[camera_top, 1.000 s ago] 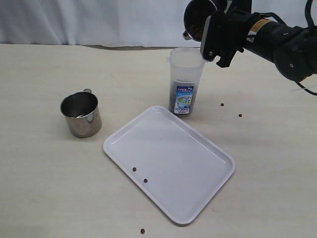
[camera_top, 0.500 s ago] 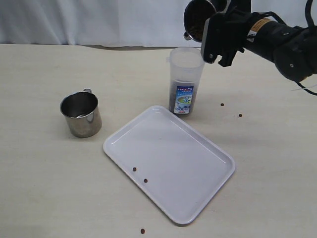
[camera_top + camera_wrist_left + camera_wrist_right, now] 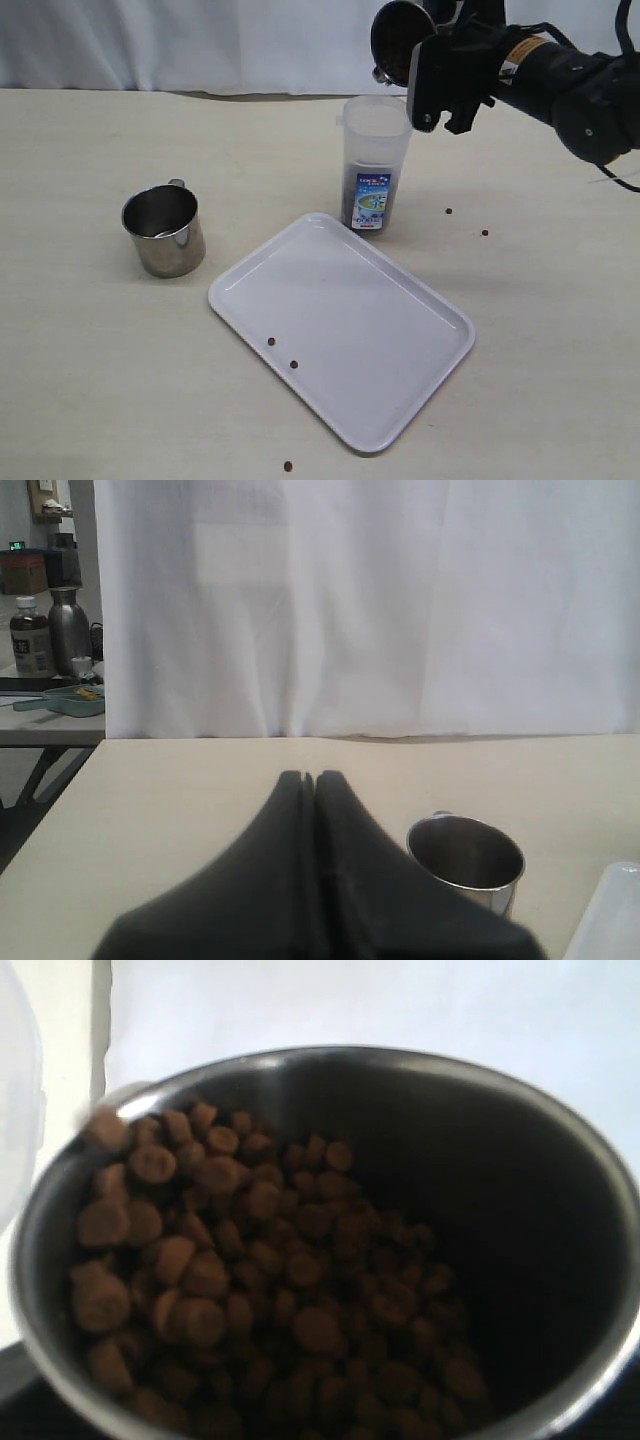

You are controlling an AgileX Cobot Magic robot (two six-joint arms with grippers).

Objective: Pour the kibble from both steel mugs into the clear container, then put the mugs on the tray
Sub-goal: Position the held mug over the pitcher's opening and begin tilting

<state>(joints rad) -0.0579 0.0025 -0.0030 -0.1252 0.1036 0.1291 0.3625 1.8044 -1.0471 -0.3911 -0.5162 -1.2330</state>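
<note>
Beige tabletop [image 3: 100, 380] lies under right end effector [image 3: 432, 70] gripping tilted steel mug [image 3: 388, 35], half hidden; left end effector [image 3: 315, 790] clenched empty.

A white curtain [image 3: 200, 45] hangs in soft folds along the far edge of the counter [image 3: 80, 380], whose top is pale cream with a faint grain. The light is even and diffuse, and shadows are weak. Well beyond the left pincer [image 3: 314, 780], past the curtain's side edge, a side table [image 3: 45, 732] stands on dark legs. It carries a brown labelled bottle [image 3: 30, 640], a steel flask [image 3: 68, 625] just beside it, and a teal dish [image 3: 68, 702] nearer the pincer.
</note>
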